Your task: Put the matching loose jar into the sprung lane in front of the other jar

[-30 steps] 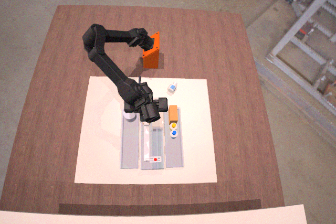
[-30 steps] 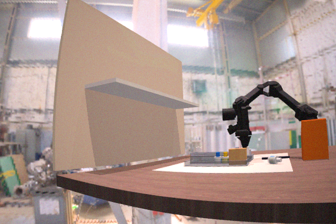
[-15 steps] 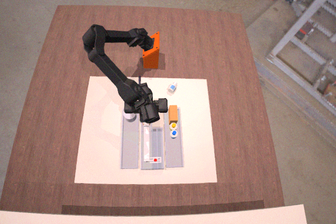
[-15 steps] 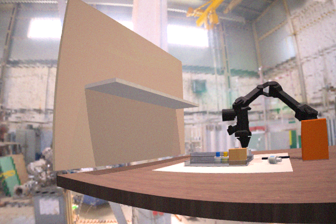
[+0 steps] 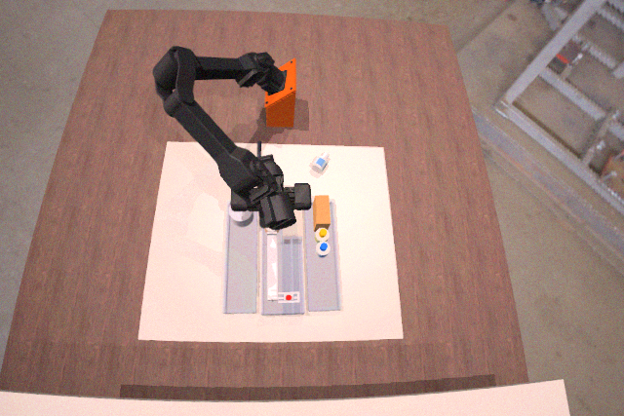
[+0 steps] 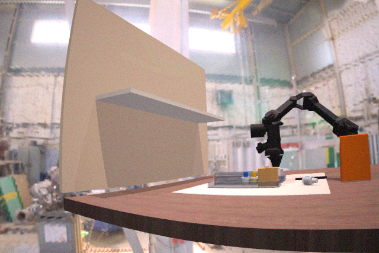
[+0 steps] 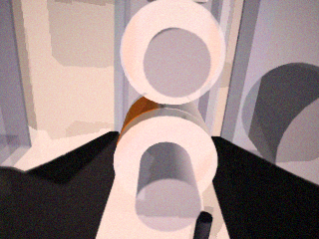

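Observation:
My gripper (image 6: 276,165) (image 7: 163,142) is shut on a white jar (image 7: 205,161) with a round grey cap and an orange-brown patch on its side. In the wrist view, another white jar (image 7: 132,50) with a round grey cap is directly beyond it, in the sprung lane (image 5: 291,268). The fingers are at the lane's front end, hidden under the arm in the top view. Whether the held jar's base touches the lane floor is hidden, as are the front stop and pusher plate. A loose white jar (image 5: 319,163) (image 6: 307,180) with a blue label lies on its side on the mat.
The right lane (image 5: 323,285) holds an orange block (image 5: 321,210) (image 6: 267,176), a yellow-topped jar (image 5: 322,233) and a blue-topped jar (image 5: 323,247). The left lane (image 5: 242,270) has a white round container (image 5: 241,213) at its front. A black rod (image 5: 259,149) (image 7: 203,226) lies near the lane fronts.

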Available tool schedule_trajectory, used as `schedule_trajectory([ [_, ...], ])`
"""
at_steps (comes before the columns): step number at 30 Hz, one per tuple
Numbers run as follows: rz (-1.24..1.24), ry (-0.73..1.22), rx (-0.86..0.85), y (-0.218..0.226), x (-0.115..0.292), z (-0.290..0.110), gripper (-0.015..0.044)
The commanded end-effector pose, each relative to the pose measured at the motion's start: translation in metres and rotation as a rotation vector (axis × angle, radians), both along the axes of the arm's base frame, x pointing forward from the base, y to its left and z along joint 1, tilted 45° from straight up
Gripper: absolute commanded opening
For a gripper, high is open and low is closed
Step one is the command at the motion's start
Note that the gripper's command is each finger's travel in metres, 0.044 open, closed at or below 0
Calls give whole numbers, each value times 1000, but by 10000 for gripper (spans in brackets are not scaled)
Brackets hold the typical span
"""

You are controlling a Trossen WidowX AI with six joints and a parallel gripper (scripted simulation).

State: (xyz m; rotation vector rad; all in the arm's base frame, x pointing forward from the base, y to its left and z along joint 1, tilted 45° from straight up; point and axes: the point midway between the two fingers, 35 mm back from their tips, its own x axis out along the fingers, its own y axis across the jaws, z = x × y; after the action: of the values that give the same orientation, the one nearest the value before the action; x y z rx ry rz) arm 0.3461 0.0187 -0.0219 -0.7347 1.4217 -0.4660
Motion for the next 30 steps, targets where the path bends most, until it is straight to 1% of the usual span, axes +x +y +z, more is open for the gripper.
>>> schedule_trajectory([
  [1,6,-19,-5,-1,5,1,0],
  [30,6,-19,-6,-6,5,-5,0],
])
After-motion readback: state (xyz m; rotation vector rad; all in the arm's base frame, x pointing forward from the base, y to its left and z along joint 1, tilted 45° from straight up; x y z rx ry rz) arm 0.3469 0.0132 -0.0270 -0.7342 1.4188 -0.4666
